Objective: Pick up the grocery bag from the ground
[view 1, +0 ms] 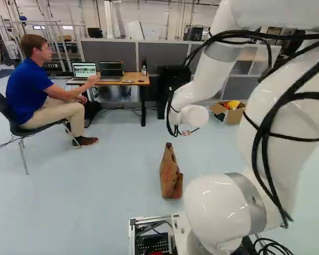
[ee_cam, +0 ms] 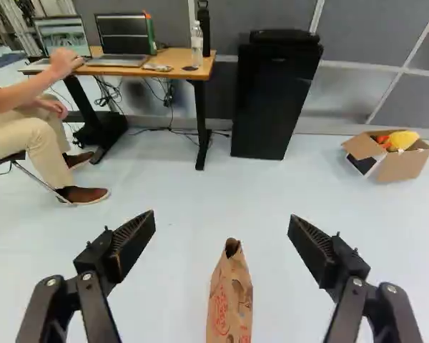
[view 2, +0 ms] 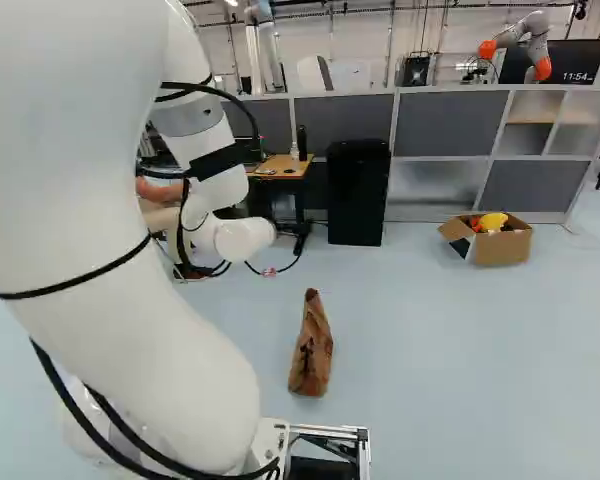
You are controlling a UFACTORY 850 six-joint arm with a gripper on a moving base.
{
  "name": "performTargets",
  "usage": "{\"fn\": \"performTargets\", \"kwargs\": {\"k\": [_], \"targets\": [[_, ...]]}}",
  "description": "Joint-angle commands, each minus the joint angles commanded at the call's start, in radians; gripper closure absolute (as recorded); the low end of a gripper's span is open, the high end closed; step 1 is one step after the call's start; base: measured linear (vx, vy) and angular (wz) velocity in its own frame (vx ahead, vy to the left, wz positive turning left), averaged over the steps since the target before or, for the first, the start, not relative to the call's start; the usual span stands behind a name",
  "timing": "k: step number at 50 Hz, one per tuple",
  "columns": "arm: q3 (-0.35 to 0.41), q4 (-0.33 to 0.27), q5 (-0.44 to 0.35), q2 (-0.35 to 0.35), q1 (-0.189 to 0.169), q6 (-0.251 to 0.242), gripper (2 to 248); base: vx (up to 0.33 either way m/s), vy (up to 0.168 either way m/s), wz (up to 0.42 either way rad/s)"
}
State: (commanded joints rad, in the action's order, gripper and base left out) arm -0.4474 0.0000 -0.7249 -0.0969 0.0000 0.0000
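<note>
A brown paper grocery bag [view 1: 170, 172] stands upright on the floor, its top narrowed and crumpled; the right base view shows the same bag [view 2: 311, 345] ahead of the base. The arm's white wrist end [view 1: 194, 116] hangs above the floor, higher than the bag, and I cannot make out the fingers in the base views. In the wrist view my gripper [ee_cam: 222, 223] is wide open, with nothing held. The bag [ee_cam: 230, 304] appears in the gap between the two fingers, lower down and touching neither; its lower part is cut off there.
A seated person [view 1: 48, 90] is at a desk [view 1: 128, 79] with laptops. Beside the desk stands a black cabinet [view 2: 358, 192]. An open cardboard box [view 2: 502, 246] with colourful things sits by the grey partition [view 2: 450, 124]. Another robot [view 2: 520, 42] is behind the partition.
</note>
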Motion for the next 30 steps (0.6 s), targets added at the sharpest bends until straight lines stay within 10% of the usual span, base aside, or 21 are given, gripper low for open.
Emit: {"fn": "performTargets", "kwargs": {"k": [30], "targets": [[-0.204,0.014,0.414,-0.275,-0.032,0.000,3,0.000,0.000,0.000]]}}
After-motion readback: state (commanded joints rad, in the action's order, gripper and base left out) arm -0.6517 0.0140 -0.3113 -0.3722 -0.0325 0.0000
